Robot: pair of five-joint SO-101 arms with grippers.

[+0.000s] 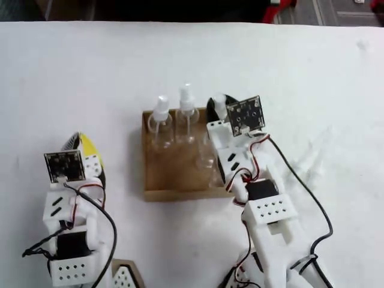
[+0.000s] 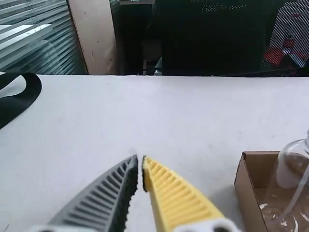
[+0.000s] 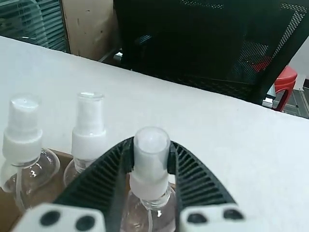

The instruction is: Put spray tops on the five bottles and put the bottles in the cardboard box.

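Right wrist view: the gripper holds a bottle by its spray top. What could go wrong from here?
The right gripper clamps only the spray top; if that is loosely seated, the held bottle may tilt or drop. The neighbouring bottle in the cardboard box stands close, so the opening gripper could knock it over.

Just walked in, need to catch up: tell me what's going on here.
The right gripper is shut on the white spray top of a clear plastic bottle at the brown cardboard box's right side. Two more capped clear bottles stand in the box. The left gripper is shut over the white table beside the box.
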